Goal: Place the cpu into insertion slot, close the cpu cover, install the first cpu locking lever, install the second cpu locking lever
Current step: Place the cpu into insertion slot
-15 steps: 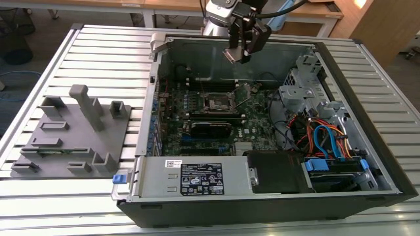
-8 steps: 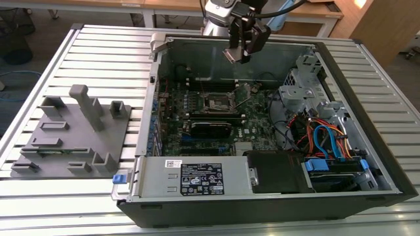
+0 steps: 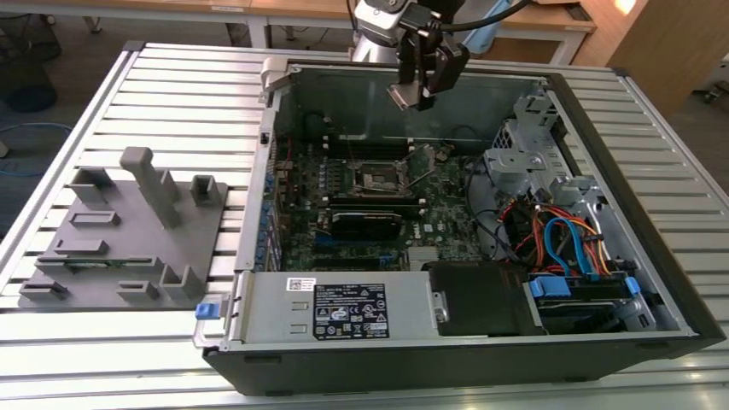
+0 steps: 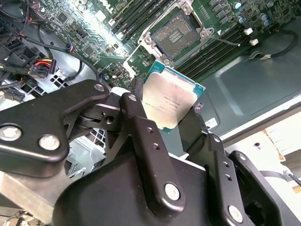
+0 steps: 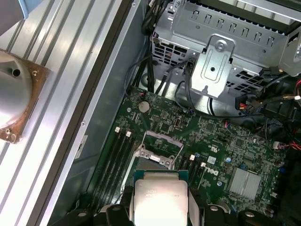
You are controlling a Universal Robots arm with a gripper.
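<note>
My gripper [image 3: 412,96] hangs over the open computer case, shut on the cpu [image 4: 171,101], a flat square chip with a silver-grey top held by its edges between the two black fingers [image 4: 136,101]. In the first wrist view the cpu [image 5: 160,200] sits just in front of the insertion slot [image 5: 153,162], well above the green board. The slot [image 3: 376,177] lies near the board's middle, and its dark centre [image 4: 176,32] is uncovered. The silvery cpu cover [image 5: 163,139] frames the slot's far side. A thin lever [image 3: 424,167] sticks up beside the slot.
Long black memory slots [image 4: 221,44] run beside the socket. A metal drive cage [image 5: 221,42] and cable bundles [image 3: 564,243] fill the case on the exterior view's right. The power supply [image 3: 336,307] sits at the front. A grey fixture [image 3: 131,231] stands outside on the slatted table.
</note>
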